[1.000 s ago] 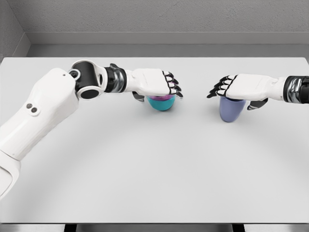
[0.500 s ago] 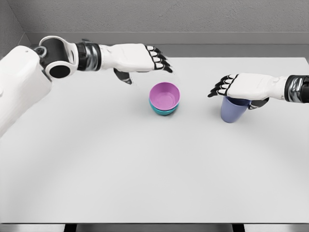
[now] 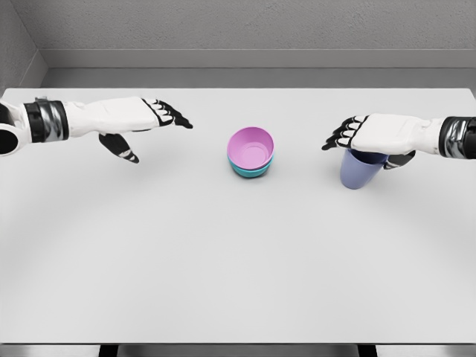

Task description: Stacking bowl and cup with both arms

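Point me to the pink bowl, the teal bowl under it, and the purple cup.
pink bowl [image 3: 251,146], head view, on its inner wall.
teal bowl [image 3: 247,171], head view, on the outer wall below the pink rim.
purple cup [image 3: 357,172], head view, on its side wall.

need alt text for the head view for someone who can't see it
A pink bowl sits nested in a teal bowl at the middle of a white table. The right hand rests over a purple cup to the bowls' right. The left hand hovers open and empty off to their left.
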Robot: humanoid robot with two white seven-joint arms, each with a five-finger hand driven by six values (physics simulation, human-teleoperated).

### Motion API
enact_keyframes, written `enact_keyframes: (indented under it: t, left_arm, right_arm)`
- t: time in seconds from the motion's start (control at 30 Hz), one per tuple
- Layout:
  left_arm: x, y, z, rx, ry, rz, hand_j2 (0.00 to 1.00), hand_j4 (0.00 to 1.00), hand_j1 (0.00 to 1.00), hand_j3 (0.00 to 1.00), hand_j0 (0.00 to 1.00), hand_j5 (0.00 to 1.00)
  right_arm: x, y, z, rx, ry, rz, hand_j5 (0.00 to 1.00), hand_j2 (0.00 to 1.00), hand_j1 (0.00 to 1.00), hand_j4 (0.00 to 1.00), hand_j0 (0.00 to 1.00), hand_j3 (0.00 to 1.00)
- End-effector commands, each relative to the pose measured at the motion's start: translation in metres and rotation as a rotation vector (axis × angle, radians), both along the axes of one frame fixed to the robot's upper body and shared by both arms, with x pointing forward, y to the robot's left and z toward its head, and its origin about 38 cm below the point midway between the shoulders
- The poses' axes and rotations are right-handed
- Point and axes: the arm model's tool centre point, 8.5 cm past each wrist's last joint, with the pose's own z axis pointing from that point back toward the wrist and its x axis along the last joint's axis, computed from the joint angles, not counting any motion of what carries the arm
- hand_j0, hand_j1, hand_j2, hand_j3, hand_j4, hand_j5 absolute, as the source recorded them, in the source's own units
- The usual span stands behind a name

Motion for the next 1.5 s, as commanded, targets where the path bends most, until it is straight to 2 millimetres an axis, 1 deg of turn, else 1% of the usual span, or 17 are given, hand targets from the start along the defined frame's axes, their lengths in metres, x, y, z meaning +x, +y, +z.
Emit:
enact_keyframes:
  t: [0.0,0.07,0.17,0.6,0.67,0.77,0.83,0.87,0.97,1.03,1.13,1.23,1.33,1.47]
  left_arm:
    - [-0.001,0.001,-0.001,-0.002,0.005,0.001,1.00,1.00,1.00,1.00,1.00,1.00]
    - [-0.004,0.002,-0.008,0.001,0.020,0.003,1.00,1.00,1.00,1.00,1.00,1.00]
    - [-0.005,0.001,-0.014,0.003,0.031,0.003,1.00,1.00,1.00,1.00,1.00,1.00]
    - [-0.005,0.002,-0.015,0.004,0.034,0.006,1.00,1.00,1.00,1.00,1.00,1.00]
    - [-0.005,0.003,-0.015,0.004,0.035,0.007,1.00,1.00,1.00,1.00,1.00,1.00]
    - [-0.005,0.002,-0.016,0.003,0.036,0.006,1.00,1.00,1.00,1.00,1.00,1.00]
    - [-0.006,0.002,-0.016,0.003,0.038,0.006,1.00,1.00,1.00,1.00,1.00,1.00]
    - [-0.006,0.002,-0.016,0.003,0.038,0.006,1.00,1.00,1.00,1.00,1.00,1.00]
    - [-0.006,0.002,-0.017,0.003,0.039,0.007,1.00,1.00,1.00,1.00,1.00,1.00]
    - [-0.006,0.002,-0.017,0.004,0.039,0.007,1.00,1.00,1.00,1.00,1.00,1.00]
    - [-0.006,0.002,-0.017,0.004,0.039,0.007,1.00,1.00,1.00,1.00,1.00,1.00]
    - [-0.006,0.002,-0.017,0.004,0.039,0.007,1.00,1.00,1.00,1.00,1.00,1.00]
    - [-0.006,0.002,-0.017,0.004,0.039,0.007,1.00,1.00,1.00,1.00,1.00,1.00]
    - [-0.006,0.002,-0.017,0.004,0.039,0.007,1.00,1.00,1.00,1.00,1.00,1.00]
  right_arm:
    - [0.000,0.000,0.000,0.004,0.001,-0.003,1.00,1.00,1.00,1.00,1.00,1.00]
    - [0.000,0.000,0.000,0.004,0.001,-0.003,1.00,1.00,1.00,1.00,1.00,1.00]
    - [0.000,-0.001,0.000,0.001,0.001,-0.004,1.00,1.00,1.00,1.00,1.00,1.00]
    - [-0.001,0.000,-0.003,0.001,0.007,-0.003,1.00,1.00,1.00,1.00,1.00,1.00]
    - [-0.002,0.001,-0.005,-0.003,0.014,0.001,0.99,0.99,0.99,0.99,0.99,0.99]
    - [-0.002,0.000,-0.006,-0.005,0.016,0.001,0.88,0.88,0.88,0.88,0.88,0.88]
    - [-0.002,0.000,-0.006,-0.005,0.016,0.001,0.87,0.87,0.87,0.87,0.87,0.87]
    - [-0.002,0.001,-0.006,-0.004,0.016,0.002,0.83,0.83,0.83,0.83,0.83,0.83]
    - [-0.002,0.000,-0.006,-0.005,0.016,0.001,0.77,0.77,0.77,0.77,0.77,0.77]
    - [-0.002,0.000,-0.006,-0.005,0.016,0.001,0.77,0.77,0.77,0.77,0.77,0.77]
    - [-0.002,0.000,-0.005,-0.006,0.014,0.000,0.70,0.70,0.70,0.70,0.70,0.70]
    - [-0.001,-0.001,-0.003,-0.005,0.010,-0.001,0.66,0.66,0.66,0.66,0.66,0.66]
    - [-0.001,0.000,-0.003,-0.003,0.009,-0.001,0.57,0.57,0.57,0.57,0.57,0.57]
    - [0.000,0.001,-0.002,0.002,0.007,0.001,0.53,0.53,0.53,0.53,0.53,0.53]
